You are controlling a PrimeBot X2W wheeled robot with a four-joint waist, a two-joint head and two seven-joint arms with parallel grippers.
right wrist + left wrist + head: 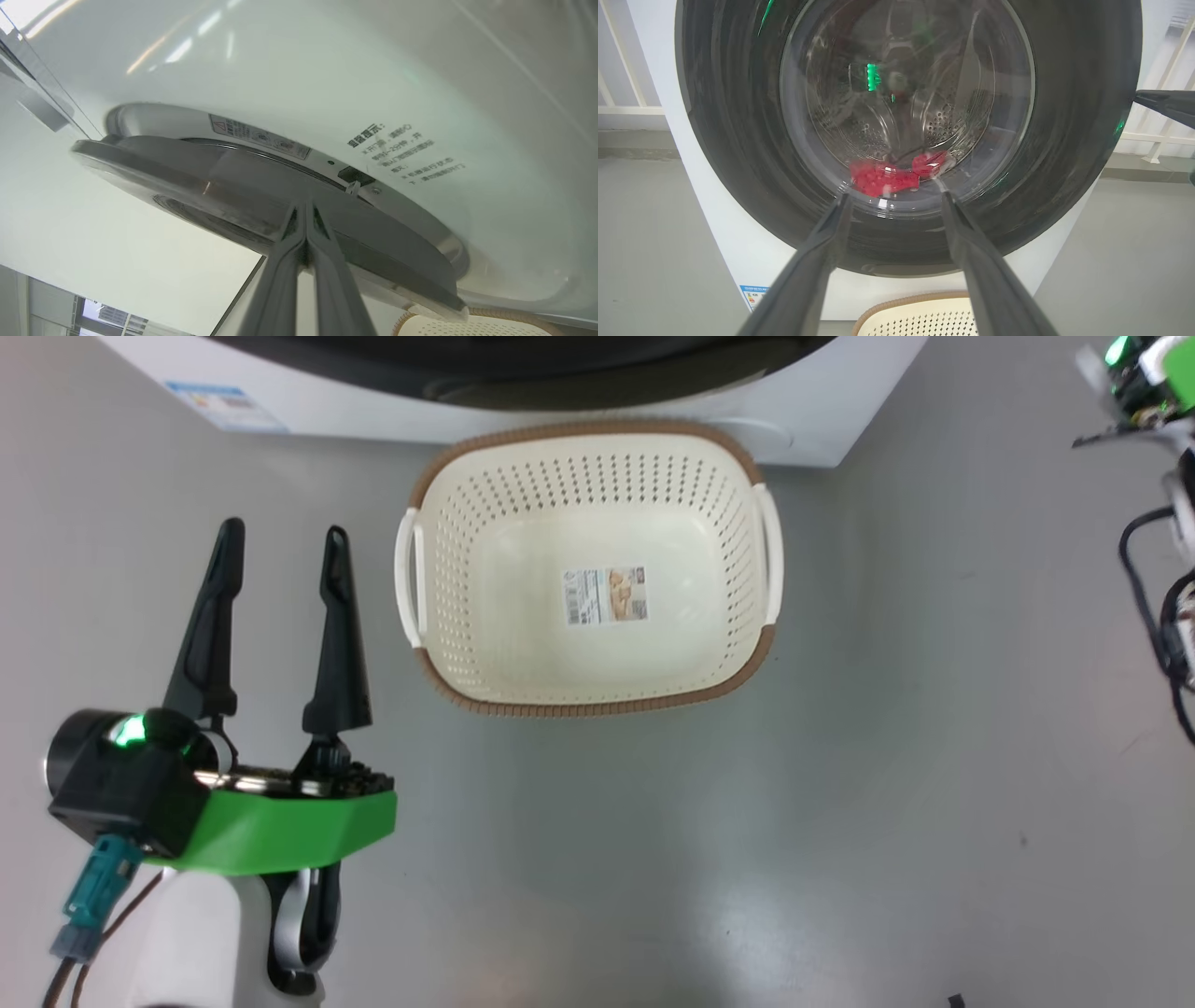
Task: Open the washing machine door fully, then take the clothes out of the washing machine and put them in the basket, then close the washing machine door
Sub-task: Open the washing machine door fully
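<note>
A plain grey floor (840, 803) runs to the white washing machine (373, 401) at the far side, and the left wrist view shows a pale railing (626, 109) behind it. The head view cuts the machine off, leaving a strip of its lower front with a small blue label (229, 406) at the left. The washing machine door (738, 140) covers the opening. In the right wrist view its rim seems to stand slightly off the front, though the blur makes this hard to judge. The clothes (882, 177) lie low in the steel drum (943, 121), a smeared red patch behind the reflecting glass; their shape cannot be made out. The basket (597, 705) sits on the floor just in front of the machine, holding nothing but the sticker (605, 595) on its bottom. The left gripper (284, 534) hangs at the near left, well clear of the basket, its fingers apart. The right gripper (306, 210) has its fingers pressed together, tips at the door's edge on the right; whether they touch it is unclear.
</note>
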